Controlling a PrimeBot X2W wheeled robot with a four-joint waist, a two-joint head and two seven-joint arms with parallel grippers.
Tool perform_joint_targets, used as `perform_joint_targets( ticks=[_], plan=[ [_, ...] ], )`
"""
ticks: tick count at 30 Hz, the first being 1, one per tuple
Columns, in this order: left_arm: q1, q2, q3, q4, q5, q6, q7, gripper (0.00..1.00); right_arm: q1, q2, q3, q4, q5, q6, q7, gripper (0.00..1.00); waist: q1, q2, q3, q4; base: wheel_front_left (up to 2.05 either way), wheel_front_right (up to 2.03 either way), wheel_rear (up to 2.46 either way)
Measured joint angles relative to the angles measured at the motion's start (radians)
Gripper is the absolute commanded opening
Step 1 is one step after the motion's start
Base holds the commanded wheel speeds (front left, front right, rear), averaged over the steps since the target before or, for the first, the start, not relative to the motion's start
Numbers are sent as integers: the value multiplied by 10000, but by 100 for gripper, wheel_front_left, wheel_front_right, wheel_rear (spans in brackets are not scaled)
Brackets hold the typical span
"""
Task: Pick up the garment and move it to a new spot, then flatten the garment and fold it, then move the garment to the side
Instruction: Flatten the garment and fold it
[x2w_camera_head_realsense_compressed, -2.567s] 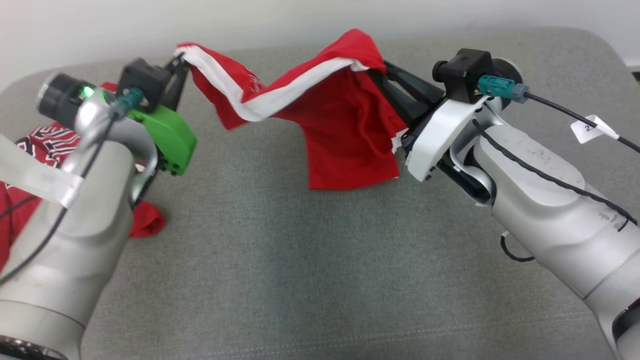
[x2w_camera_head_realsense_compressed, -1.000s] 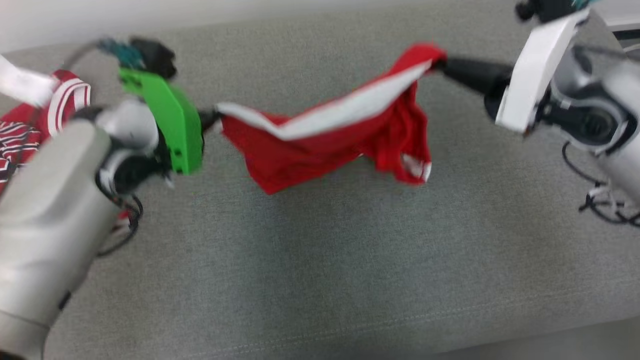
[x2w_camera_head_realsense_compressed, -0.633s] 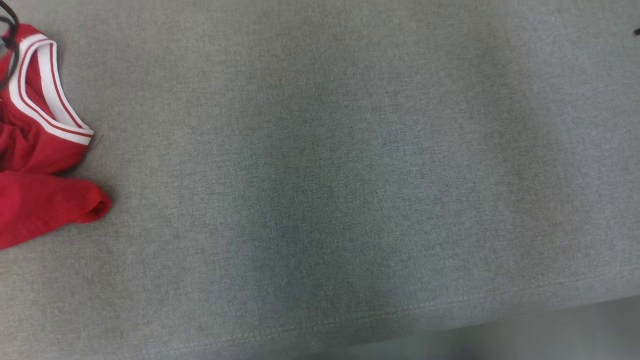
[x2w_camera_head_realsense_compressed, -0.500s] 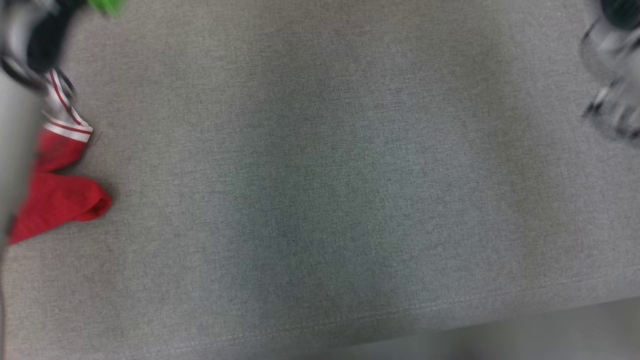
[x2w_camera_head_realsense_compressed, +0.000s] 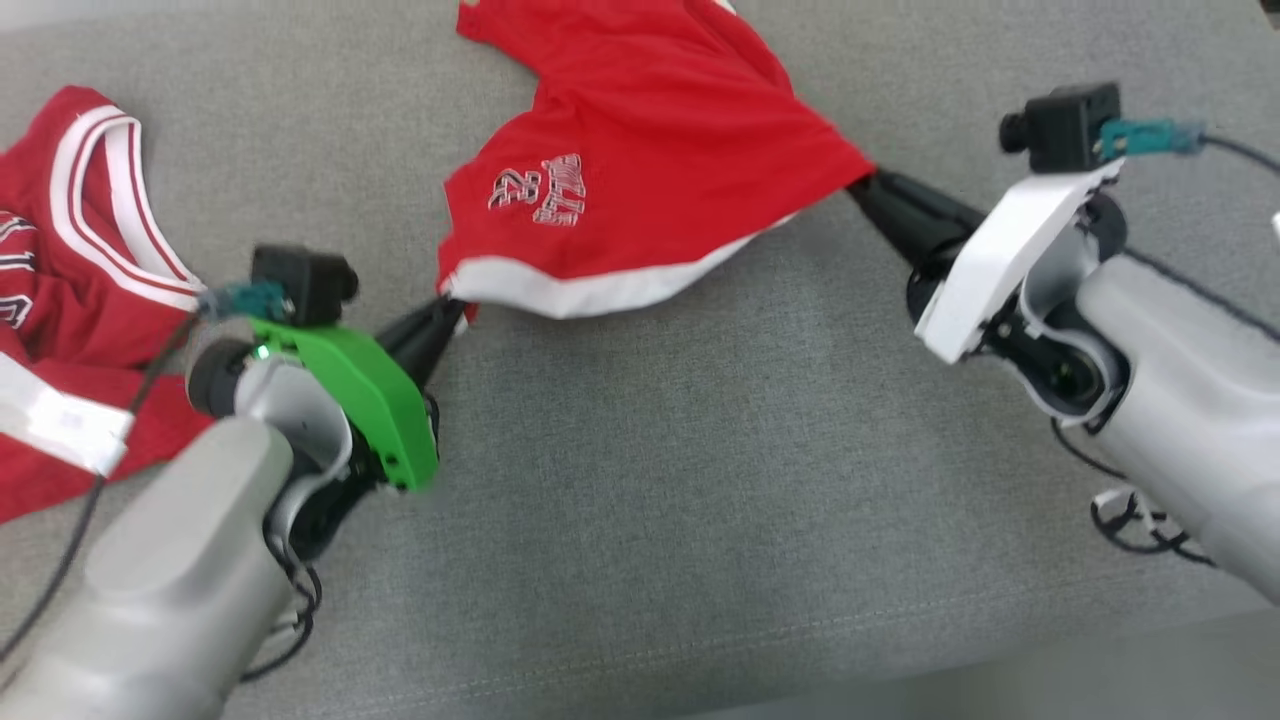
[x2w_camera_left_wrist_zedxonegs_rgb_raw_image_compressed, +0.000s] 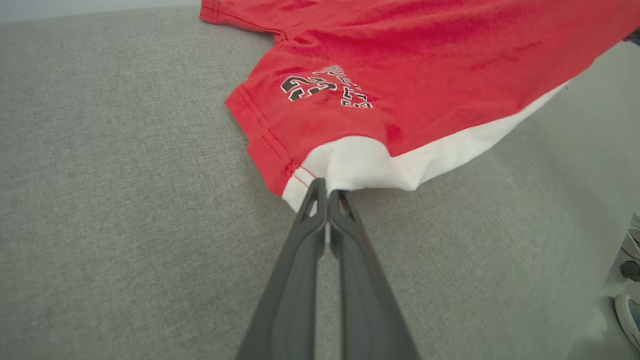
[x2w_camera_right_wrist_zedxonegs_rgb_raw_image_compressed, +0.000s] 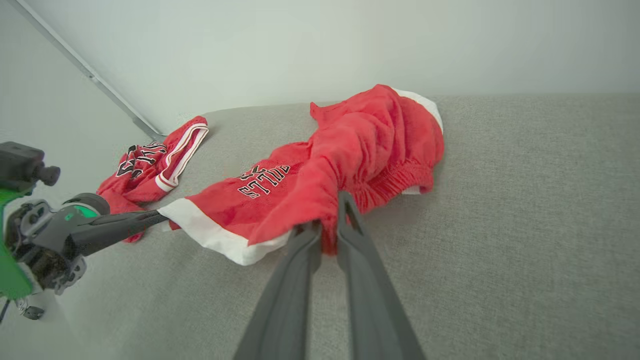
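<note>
- Your garment is a pair of red shorts (x2w_camera_head_realsense_compressed: 640, 170) with a wide white band down the outer side, black-and-white lettering plus a number on one leg, and a gathered elastic waist that you can see in the right wrist view.
- The shorts sit mid-bench toward the far edge. The side with the white band is pulled out between your two grippers, and the rest is bunched on the grey bench (x2w_camera_head_realsense_compressed: 700, 480) behind it.
- Your left gripper (x2w_camera_head_realsense_compressed: 455, 308) is clamped tight, with its tips pinching the white band at the shorts' left corner.
- Your right gripper (x2w_camera_head_realsense_compressed: 860, 185) is nearly closed, with a fold of red cloth caught between the fingers at the right corner.
- Count: one pair of shorts and two grippers, both gripping it.
- There's also one other red piece, a jersey (x2w_camera_head_realsense_compressed: 90, 250) with white-and-red trim, crumpled at the bench's left edge and apart from the shorts.
</note>
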Motion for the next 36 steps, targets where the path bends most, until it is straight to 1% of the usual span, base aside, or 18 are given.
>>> perform_joint_targets(
  ticks=[4, 7, 10, 13, 16, 20, 23, 25, 28, 36],
  plan=[
    [465, 61, -167, 0, 151, 0, -265, 0, 316, -140, 418, -382, -222, 2, -410, 0, 0, 0, -298, -9, 0, 0, 0],
    [733, 115, -171, 10, 245, 0, -525, 0, 487, -433, 531, -445, -531, 2, -755, 0, 0, 0, -497, -6, 0, 0, 0],
    [1043, 105, -253, -15, 249, 4, -658, 0, 595, -882, 612, -372, -792, 2, -857, 0, 0, 0, -667, 9, 0, 0, 0],
    [1510, 75, -439, -173, 245, 44, -637, 0, 788, -1315, 754, -311, -986, 2, -874, 0, 0, 0, -803, 36, 0, 0, 0],
    [1877, -36, -807, -343, 245, 44, -437, 0, 1036, -1536, 721, -376, -930, 4, -941, 0, 0, 0, -870, 88, 0, 0, 0],
    [2231, -31, -1097, -407, 594, 245, -428, 0, 1558, -1354, 1302, -723, -782, 4, -654, 0, 0, 0, -920, 147, 0, 0, 0],
    [2241, 23, -1243, -456, 1014, 569, -562, 0, 2111, -1103, 1670, -836, -589, 4, -523, 0, -1, 0, -926, 172, 0, 0, 0],
    [2240, 104, -1302, -472, 1417, 796, -614, 0, 2376, -1062, 1701, -876, -430, 4, -527, 0, -1, 0, -928, 187, 0, 0, 0],
    [2243, 169, -1371, -481, 1488, 1026, -602, 0, 2592, -1020, 1714, -871, -265, 4, -527, 0, -1, 0, -947, 208, 0, 0, 0],
    [2485, 288, -1735, -648, 1870, 1444, -242, 0, 3033, -1014, 1743, -564, -169, 2, -545, 0, 0, 0, -963, 227, 0, 0, 0]
  ],
)
